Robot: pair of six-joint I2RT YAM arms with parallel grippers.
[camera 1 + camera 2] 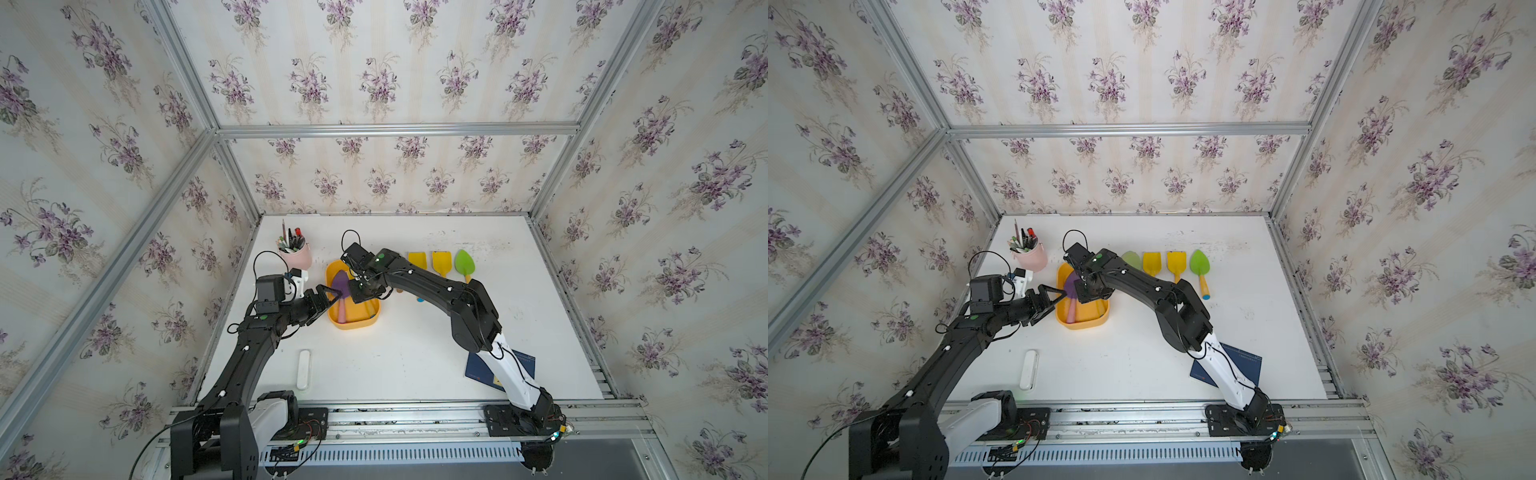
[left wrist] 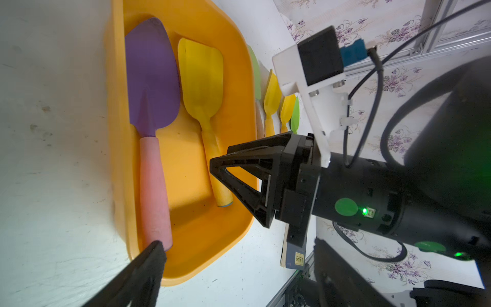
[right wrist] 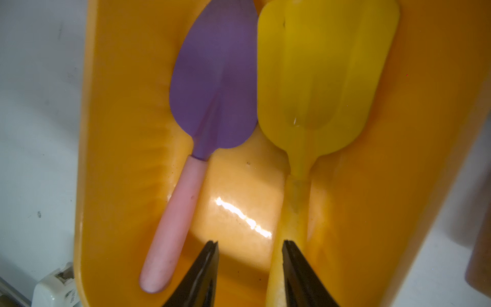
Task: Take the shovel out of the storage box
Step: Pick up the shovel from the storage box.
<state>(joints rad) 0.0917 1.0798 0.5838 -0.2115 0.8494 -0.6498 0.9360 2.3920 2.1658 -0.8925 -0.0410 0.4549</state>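
The yellow shovel (image 3: 326, 66) is lying in the storage box (image 1: 353, 325) on a white, floral-walled table (image 1: 415, 353). The right gripper (image 3: 249, 245) is hovering over the box, parted and empty; the left gripper (image 1: 331, 297) is gaping beside it.

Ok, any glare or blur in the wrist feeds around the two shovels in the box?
Right wrist view: a glare streak on the storage box floor between the handles; the yellow shovel blurs at its handle end, near the lens. Left wrist view: no glare in the box, purple shovel and yellow one sharp; only a black finger at the frame edge is blurred.
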